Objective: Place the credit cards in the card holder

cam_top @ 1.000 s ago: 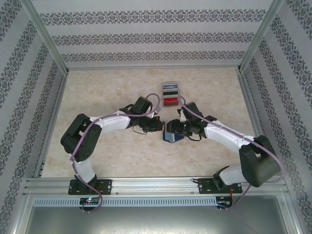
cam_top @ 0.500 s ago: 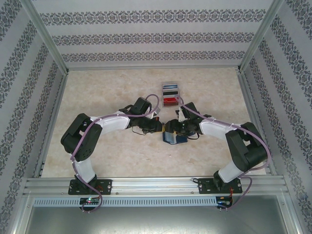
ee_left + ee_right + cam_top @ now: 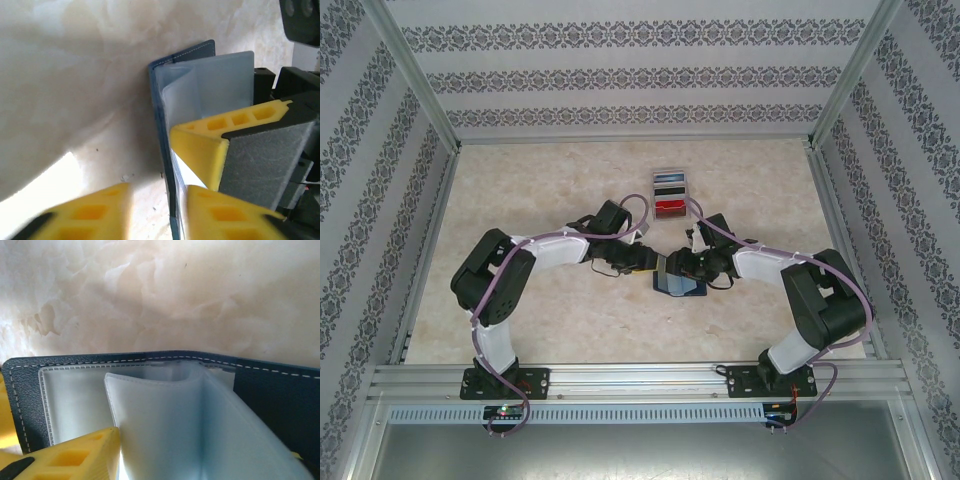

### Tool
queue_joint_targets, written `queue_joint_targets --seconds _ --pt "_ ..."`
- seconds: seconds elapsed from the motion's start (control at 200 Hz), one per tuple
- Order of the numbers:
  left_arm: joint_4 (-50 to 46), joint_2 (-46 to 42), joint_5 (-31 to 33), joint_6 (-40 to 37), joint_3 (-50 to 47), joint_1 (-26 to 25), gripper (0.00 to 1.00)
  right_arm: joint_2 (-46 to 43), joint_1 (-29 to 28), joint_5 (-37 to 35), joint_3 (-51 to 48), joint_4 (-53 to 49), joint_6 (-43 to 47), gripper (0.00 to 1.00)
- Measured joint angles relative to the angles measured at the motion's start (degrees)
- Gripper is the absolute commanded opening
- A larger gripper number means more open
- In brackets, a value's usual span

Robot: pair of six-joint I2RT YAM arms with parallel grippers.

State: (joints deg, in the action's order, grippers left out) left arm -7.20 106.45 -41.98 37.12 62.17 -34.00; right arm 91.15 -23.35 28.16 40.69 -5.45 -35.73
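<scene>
Top view: card holder [image 3: 680,287] is lying open on table [image 3: 570,320], roughly mid-table, both arms meeting over it. L gripper [image 3: 655,265] is reaching in from 9 o'clock, R gripper [image 3: 683,268] from 3 o'clock. The credit cards [image 3: 669,207] are sitting in clear rack [image 3: 670,173] at holder's 12 o'clock, apart from it.

L wrist cam: L gripper [image 3: 159,200] jaws are standing spread. Card holder [image 3: 156,100] cover edge is running up btwn them, w/ a gap on its 9 o'clock side, so not pinching. R finger [image 3: 200,150] is sitting against the clear sleeve [image 3: 220,80].

R wrist cam: card holder [image 3: 270,395] is gaping open, clear sleeve [image 3: 165,430] bulging up mid-frame, one R finger [image 3: 75,457] at 7 o'clock beside it. R jaws: part spread, not pinching, other finger mostly hidden.
</scene>
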Motion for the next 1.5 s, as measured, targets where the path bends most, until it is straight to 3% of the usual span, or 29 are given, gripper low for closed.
queue_joint_targets --seconds 0.205,0.385,0.54,0.595,0.689,0.964,1.159,1.324,1.499 --pt "0.3 0.4 0.0 0.2 0.1 0.0 0.55 0.2 0.0 0.0 -0.4 1.2 -0.2 0.38" --pt "0.3 3.6 2.8 -0.7 1.1 0.0 0.42 0.2 0.4 0.2 -1.0 2.0 0.2 0.34" --pt "0.1 5.5 3.8 -1.1 1.2 0.1 0.0 0.0 1.1 0.2 -1.8 2.7 1.2 0.36" --pt "0.2 5.5 3.7 -1.5 1.4 0.3 0.0 -0.4 1.4 -0.1 -1.9 2.7 1.5 0.43" --pt "0.1 5.4 4.0 -1.8 1.6 0.3 0.0 -2.9 1.7 -3.2 -2.0 0.3 2.6 0.46" --pt "-1.7 -0.3 7.2 -1.7 -1.6 0.7 0.0 -15.1 1.0 -19.0 -0.5 -13.5 6.4 0.47" --pt "-3.0 -3.0 7.9 -0.9 -2.9 1.9 0.0 -19.8 -1.7 -21.4 1.6 -17.1 7.5 0.47" --pt "-3.0 -6.5 8.2 0.5 -6.7 3.7 0.0 -19.0 -2.6 -20.9 5.9 -17.1 8.4 0.48" --pt "-4.4 -9.7 8.2 0.8 -7.9 5.4 0.0 -10.2 -0.2 -21.1 14.6 -16.6 9.6 0.52"
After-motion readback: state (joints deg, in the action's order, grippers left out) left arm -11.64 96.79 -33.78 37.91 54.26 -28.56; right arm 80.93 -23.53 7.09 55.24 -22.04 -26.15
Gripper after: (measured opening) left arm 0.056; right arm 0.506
